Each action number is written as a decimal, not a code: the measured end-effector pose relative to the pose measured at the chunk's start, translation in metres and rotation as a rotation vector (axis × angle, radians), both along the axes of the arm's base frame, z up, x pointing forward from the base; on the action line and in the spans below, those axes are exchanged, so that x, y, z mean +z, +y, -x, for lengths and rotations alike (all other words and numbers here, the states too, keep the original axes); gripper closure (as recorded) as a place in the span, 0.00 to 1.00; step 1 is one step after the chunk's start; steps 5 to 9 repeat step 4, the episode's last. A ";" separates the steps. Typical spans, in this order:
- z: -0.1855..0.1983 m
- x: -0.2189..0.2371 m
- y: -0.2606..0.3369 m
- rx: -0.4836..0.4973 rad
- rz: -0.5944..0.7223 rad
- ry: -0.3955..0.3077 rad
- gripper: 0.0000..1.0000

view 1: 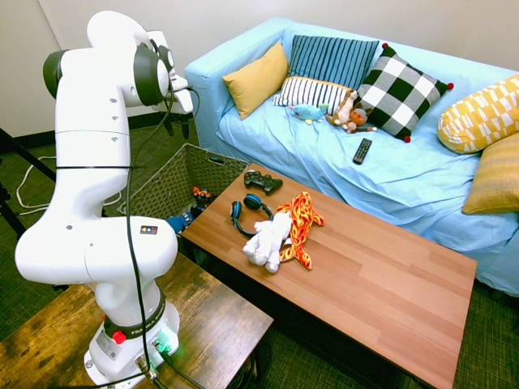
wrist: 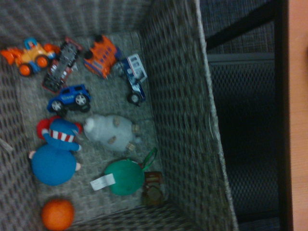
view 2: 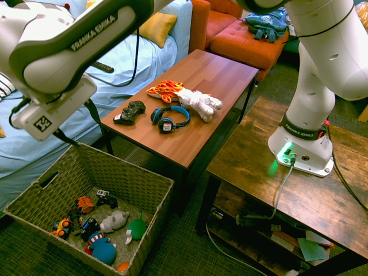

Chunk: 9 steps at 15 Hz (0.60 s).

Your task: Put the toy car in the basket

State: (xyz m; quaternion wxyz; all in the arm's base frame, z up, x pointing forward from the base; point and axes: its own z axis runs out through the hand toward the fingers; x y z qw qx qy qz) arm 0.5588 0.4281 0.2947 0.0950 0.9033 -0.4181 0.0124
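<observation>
I see the toy car (view 2: 85,204), small, chunky and orange-red with dark wheels, lying inside the basket (view 2: 126,181), down on its floor; whether it stands on its wheels I cannot tell. In my second exterior view the car is in the lower left of the frame. The basket fills much of that corner, upright and open-topped: a large rectangular grey-brown weave with flaring walls, a thin rim and a slot in one side

The sofa (view 1: 276,138) is pale blue, one cushion (view 1: 403,91) black-and-white checked.
</observation>
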 end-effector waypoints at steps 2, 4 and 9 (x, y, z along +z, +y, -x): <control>-0.011 0.011 -0.030 -0.021 -0.079 -0.049 0.00; -0.017 0.007 -0.062 -0.038 -0.136 -0.088 0.00; -0.017 0.007 -0.062 -0.038 -0.136 -0.088 0.00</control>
